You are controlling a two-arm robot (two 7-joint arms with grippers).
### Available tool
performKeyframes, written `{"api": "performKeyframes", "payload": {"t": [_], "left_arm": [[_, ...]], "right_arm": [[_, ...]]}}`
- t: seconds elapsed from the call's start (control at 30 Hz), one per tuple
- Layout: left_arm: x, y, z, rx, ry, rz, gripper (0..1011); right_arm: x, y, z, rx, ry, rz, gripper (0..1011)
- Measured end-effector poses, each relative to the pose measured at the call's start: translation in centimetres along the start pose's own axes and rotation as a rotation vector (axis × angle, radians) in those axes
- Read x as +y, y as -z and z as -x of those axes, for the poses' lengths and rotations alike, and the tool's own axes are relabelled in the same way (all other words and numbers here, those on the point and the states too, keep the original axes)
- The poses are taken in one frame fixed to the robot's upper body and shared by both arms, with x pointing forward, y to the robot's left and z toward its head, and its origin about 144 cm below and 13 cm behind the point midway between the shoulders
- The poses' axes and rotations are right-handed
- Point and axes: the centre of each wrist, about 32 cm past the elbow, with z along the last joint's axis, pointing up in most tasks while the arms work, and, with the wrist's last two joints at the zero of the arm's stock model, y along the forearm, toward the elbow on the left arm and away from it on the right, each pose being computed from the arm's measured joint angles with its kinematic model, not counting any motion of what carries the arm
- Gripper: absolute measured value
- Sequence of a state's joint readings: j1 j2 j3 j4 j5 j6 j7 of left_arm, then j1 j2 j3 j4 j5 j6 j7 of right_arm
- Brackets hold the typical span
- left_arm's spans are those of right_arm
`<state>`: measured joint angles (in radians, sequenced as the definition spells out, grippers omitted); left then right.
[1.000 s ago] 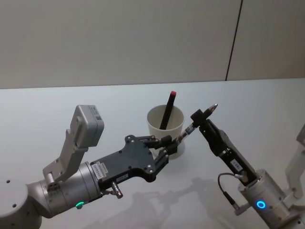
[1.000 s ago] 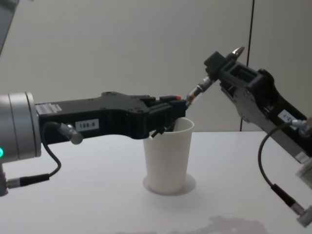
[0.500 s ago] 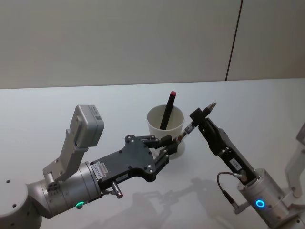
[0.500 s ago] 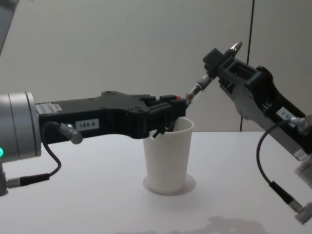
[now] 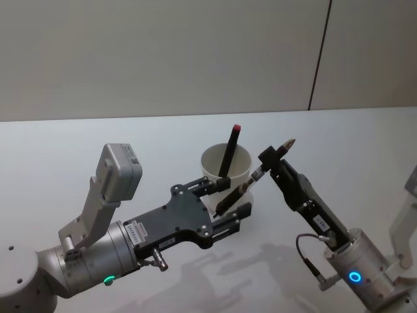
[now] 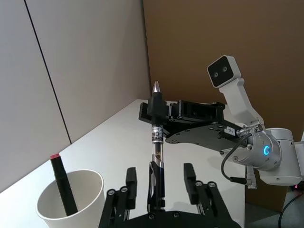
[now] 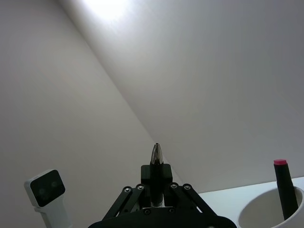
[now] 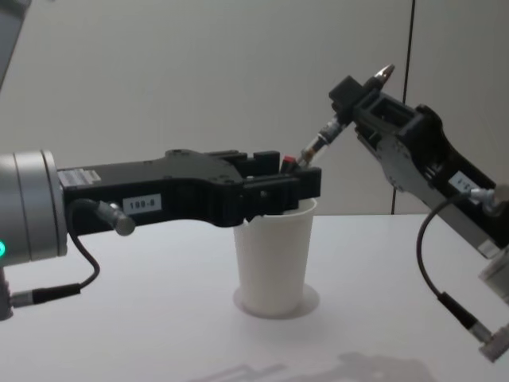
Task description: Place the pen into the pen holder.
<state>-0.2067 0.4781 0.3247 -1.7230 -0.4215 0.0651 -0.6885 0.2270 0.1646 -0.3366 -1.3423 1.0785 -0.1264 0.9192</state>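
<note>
The pen holder (image 5: 221, 175) is a white paper cup on the table with a black, red-capped pen (image 5: 230, 150) standing in it. A second pen (image 5: 251, 180) hangs tilted just right of the cup's rim, silver tip up. My right gripper (image 5: 270, 158) is shut on its upper part. Its lower end lies between the fingers of my left gripper (image 5: 227, 198), which is open, its fingers apart from the pen. The left wrist view shows the pen (image 6: 156, 159) free between the left fingers (image 6: 130, 179). From the chest, the pen (image 8: 318, 143) slants above the cup (image 8: 274, 255).
The white table (image 5: 98, 140) runs flat around the cup, with a plain wall behind. My left arm's grey wrist camera housing (image 5: 118, 171) stands up to the left of the cup.
My left gripper has opened and let go of the pen's lower end. The right gripper keeps hold of the pen and has barely moved.
</note>
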Motion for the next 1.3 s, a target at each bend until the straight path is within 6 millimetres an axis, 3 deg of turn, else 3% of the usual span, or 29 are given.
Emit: {"api": "performKeyframes", "payload": {"t": [0.47, 1.3], "left_arm": [[0.0, 0.0, 0.0, 0.0, 0.0, 0.0, 996], [0.0, 0.0, 0.0, 0.0, 0.0, 0.0, 1000]], "right_arm": [[0.0, -1.8, -0.1, -0.105, 0.009, 0.017, 128], [0.0, -7.4, -0.7, -0.345, 0.038, 0.047, 128]]}}
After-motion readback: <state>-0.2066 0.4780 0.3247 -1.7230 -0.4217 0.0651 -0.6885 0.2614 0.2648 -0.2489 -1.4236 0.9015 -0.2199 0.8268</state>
